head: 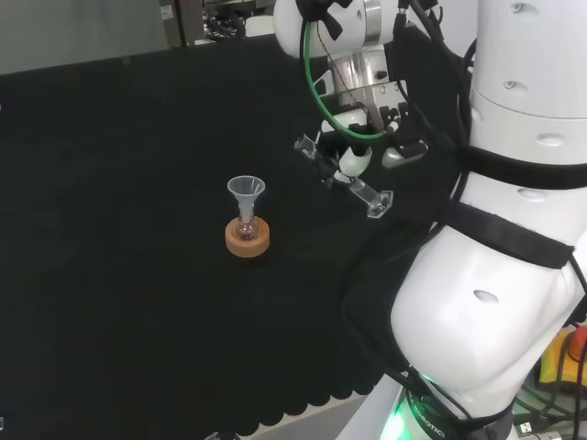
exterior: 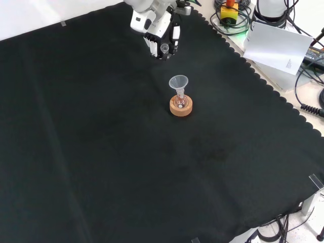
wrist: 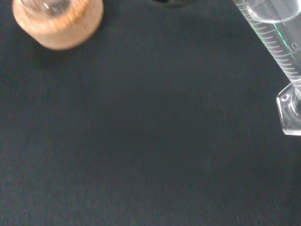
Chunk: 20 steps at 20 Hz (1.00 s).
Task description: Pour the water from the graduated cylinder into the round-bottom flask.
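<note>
Pouring task at the carrying stage. The hand [head: 356, 158] holds the graduated cylinder [head: 344, 176] clear of the table [head: 119, 275], its fingers [exterior: 174, 36] curled round the tube's middle; in the head view the cylinder lies strongly tilted, mouth toward the view's left and its flat foot lower right. The round-bottom flask [head: 247, 223] stands upright in a cork ring stand [head: 248, 239] near the middle of the black cloth, with a clear funnel [head: 246, 190] seated in its neck. Judged from these views, the grasp and lift are done; what is left is to bring the cylinder's lip over the funnel, tip it further, and empty it, since the cylinder is still apart from the funnel and no stream is visible. The wrist view adds what the others cannot resolve: the printed graduations on the cylinder wall, the clear foot, and a liquid surface inside the tube, suggesting the water has not yet been poured; the flask and its cork ring appear at that picture's edge. The front view shows the hand beyond the flask with the cylinder's open mouth seen between the fingers, and a faint tint in the flask's bulb whose cause cannot be told. The head view alone gives the cylinder's tilt.
</note>
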### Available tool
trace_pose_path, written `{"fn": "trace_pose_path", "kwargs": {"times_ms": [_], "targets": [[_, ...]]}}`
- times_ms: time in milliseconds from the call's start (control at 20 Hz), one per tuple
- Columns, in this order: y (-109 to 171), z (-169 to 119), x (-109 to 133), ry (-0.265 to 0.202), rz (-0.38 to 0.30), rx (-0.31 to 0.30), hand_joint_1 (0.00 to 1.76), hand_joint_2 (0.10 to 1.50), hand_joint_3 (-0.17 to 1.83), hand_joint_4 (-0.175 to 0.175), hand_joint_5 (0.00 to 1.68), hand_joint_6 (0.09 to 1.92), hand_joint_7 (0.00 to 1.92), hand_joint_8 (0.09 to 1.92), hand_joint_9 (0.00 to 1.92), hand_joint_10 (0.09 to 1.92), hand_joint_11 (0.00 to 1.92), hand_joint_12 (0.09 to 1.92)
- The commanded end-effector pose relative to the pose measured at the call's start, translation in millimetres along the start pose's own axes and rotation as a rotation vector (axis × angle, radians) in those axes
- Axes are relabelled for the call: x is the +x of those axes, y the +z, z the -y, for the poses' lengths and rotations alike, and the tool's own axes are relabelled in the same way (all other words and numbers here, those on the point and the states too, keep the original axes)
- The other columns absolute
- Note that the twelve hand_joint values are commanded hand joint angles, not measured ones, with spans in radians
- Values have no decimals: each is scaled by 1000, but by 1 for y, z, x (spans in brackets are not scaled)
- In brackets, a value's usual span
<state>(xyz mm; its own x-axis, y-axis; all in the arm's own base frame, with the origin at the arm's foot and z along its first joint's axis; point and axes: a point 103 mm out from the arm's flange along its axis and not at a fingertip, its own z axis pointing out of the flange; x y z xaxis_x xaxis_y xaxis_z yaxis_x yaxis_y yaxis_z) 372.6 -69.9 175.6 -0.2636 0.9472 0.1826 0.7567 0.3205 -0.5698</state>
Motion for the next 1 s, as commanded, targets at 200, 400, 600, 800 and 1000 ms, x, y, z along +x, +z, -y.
{"fn": "trace_pose_path", "kwargs": {"times_ms": [200,400,600,800,1000], "targets": [[6,5,12,-27,75,121,1259,1119,0,-175,963,1030,991,1015,1392,112,1208,767],[2,5,16,-40,85,127,1258,1119,0,-175,962,1032,990,1016,1391,109,1208,766],[-1,2,21,-49,95,148,1258,1119,0,-175,961,1033,989,1018,1392,106,1208,765],[-5,-4,30,-51,125,189,1258,1120,0,-175,961,1034,988,1019,1393,104,1209,765],[-9,-11,40,-46,175,231,1258,1120,0,-175,960,1035,988,1020,1394,102,1209,764]]}}
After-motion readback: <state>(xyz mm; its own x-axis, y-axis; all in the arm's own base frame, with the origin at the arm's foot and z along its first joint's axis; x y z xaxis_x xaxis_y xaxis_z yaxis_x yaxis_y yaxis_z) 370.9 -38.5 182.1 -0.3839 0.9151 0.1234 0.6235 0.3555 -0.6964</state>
